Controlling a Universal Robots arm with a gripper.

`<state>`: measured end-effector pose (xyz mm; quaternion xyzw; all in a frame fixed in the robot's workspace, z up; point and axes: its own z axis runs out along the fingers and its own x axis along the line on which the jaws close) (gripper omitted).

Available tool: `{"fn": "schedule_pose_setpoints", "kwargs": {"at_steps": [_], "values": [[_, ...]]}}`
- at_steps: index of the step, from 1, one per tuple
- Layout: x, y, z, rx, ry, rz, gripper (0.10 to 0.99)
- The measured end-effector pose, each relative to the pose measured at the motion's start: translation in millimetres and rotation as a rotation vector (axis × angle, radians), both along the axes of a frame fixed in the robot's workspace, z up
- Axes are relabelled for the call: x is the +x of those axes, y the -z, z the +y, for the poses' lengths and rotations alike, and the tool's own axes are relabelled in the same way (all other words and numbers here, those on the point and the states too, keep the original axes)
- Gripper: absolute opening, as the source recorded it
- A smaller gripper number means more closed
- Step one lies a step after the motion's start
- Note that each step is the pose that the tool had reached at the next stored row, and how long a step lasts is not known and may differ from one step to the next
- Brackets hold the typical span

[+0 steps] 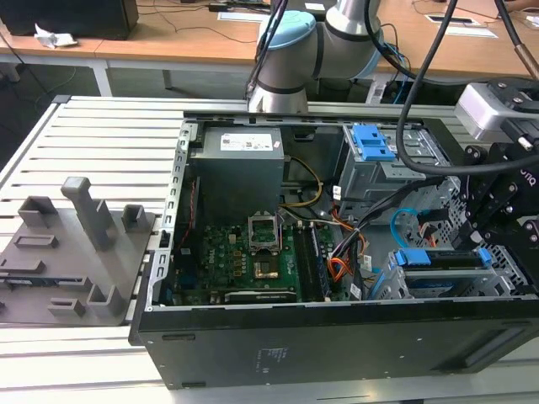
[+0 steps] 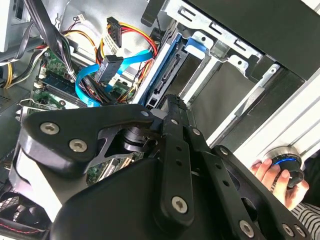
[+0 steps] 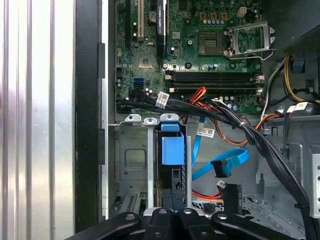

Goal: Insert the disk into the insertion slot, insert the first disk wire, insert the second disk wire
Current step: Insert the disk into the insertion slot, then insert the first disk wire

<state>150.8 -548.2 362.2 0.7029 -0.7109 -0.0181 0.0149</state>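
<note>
Disk (image 3: 172,150) seemingly right at gripper (image 3: 175,202) tip

Arm joints (image 1: 337,50): silver-grey rounded housings, pale blue end cap
Cables (image 1: 418,76): thick, black
Pincer (image 2: 169,112): matte black links, silver screw heads
Wrist box (image 1: 487,108): light grey

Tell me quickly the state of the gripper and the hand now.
Gripper: shut; near the disk.
Person's hand: on a round knob.
</note>
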Motion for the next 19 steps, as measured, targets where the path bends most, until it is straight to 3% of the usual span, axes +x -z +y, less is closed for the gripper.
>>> {"fn": "schedule_pose_setpoints", "kwargs": {"at_steps": [9, 13, 17, 19], "values": [[0.0, -0.8, 0.0, 0.0, 0.0, 0.0, 0.106], [0.0, -10.8, 0.0, 0.0, 0.0, -0.0001, 0.106], [0.0, -27.8, 0.1, 0.0, 0.0, -0.0001, 0.106], [0.0, -28.8, 0.1, 0.0, 0.0, 0.0, 0.106]]}}
